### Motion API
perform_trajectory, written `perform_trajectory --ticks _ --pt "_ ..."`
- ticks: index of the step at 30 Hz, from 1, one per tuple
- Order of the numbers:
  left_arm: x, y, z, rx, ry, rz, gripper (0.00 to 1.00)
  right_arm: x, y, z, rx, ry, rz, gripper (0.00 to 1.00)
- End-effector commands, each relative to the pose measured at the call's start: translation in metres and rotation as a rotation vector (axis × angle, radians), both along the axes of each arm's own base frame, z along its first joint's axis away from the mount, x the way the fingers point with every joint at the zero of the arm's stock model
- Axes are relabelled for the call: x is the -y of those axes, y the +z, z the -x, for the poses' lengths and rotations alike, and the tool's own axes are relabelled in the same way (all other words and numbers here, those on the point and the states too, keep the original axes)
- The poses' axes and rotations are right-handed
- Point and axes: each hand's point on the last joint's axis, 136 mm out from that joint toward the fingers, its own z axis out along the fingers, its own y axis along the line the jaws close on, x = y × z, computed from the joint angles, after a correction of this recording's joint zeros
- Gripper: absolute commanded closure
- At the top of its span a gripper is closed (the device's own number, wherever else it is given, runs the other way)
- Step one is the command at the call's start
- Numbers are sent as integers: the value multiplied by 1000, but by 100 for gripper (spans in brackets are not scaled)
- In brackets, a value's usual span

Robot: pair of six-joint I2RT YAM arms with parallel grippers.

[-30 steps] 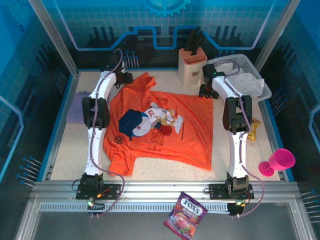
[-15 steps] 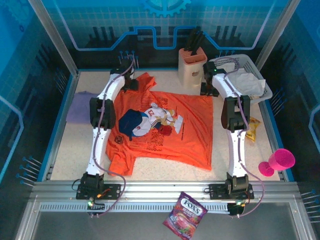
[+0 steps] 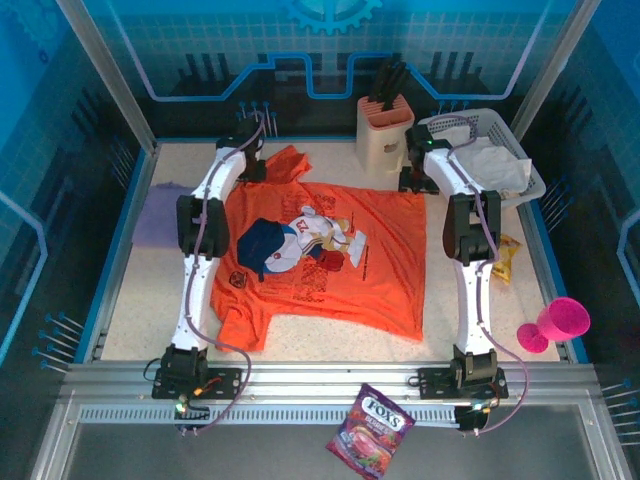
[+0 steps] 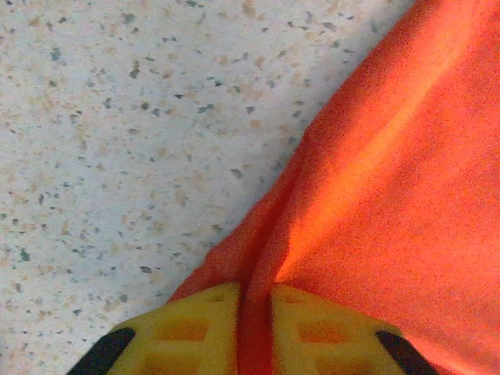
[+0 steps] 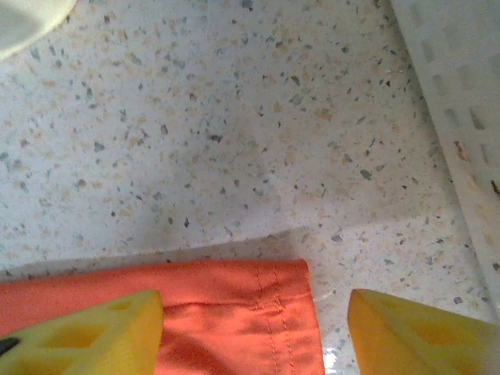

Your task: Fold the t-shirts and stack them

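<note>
Speckled desk (image 4: 117,117). My left hand (image 4: 254,328) pinches the orange shirt (image 4: 391,195) edge; right hand (image 5: 254,328) gapes over its corner. Close right there, then lift both evenly.

Surface (image 3: 140,290): was pale and speckled.
Centre: an orange-red t-shirt (image 3: 385,265) lay spread out, print up, one sleeve bunched toward the far left corner.
Left edge: a lavender t-shirt (image 3: 158,215) lay crumpled.
Far edge: a knife block (image 3: 384,135) stood upright.
Far right corner: a white basket (image 3: 530,180) sat there.
Right edge: a yellow snack packet (image 3: 506,258) lay there, with a pink cup (image 3: 555,324) on its side nearer the near corner.
</note>
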Motion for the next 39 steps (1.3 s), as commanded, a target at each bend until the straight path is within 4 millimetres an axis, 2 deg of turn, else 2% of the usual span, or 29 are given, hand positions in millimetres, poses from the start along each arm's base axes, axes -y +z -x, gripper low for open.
perform_trajectory --ticks 1,4,7,11,13,15,16,18,25,26,29,33,37,39 --pt "-16 13 6 -7 32 -24 90 3 22 5 29 31 75 27" --pt "-20 12 8 -12 46 -16 97 -2 51 -3 133 62 92 23" --pt "-25 10 12 -23 60 -14 100 -12 62 -4 163 94 63 21" --pt "-31 12 15 -25 81 -13 100 -32 49 3 96 97 -59 21" --pt "-36 13 16 -26 92 -13 100 -41 38 7 48 98 -93 26" --pt "-41 13 19 -35 99 -14 100 -41 33 8 30 95 -43 30" --pt "-43 14 20 -37 100 -15 100 -40 19 10 4 89 -34 31" --pt "-47 15 22 -38 102 -23 100 -38 9 10 -8 70 -33 35" --pt "-46 14 22 -29 106 6 100 -28 -2 1 -16 58 -18 39" --pt "-46 13 22 -29 109 12 97 -27 -4 -1 -18 60 -16 39" --pt "-44 14 21 -26 112 23 76 -26 -8 -7 -19 60 -30 38" --pt "-43 13 20 -21 114 34 61 -25 -16 -12 -35 54 -51 38" --pt "-41 10 16 -21 111 46 57 -23 -22 -14 -46 44 -70 38" --pt "-39 9 15 -22 109 52 58 -23 -26 -13 -61 41 -82 42"
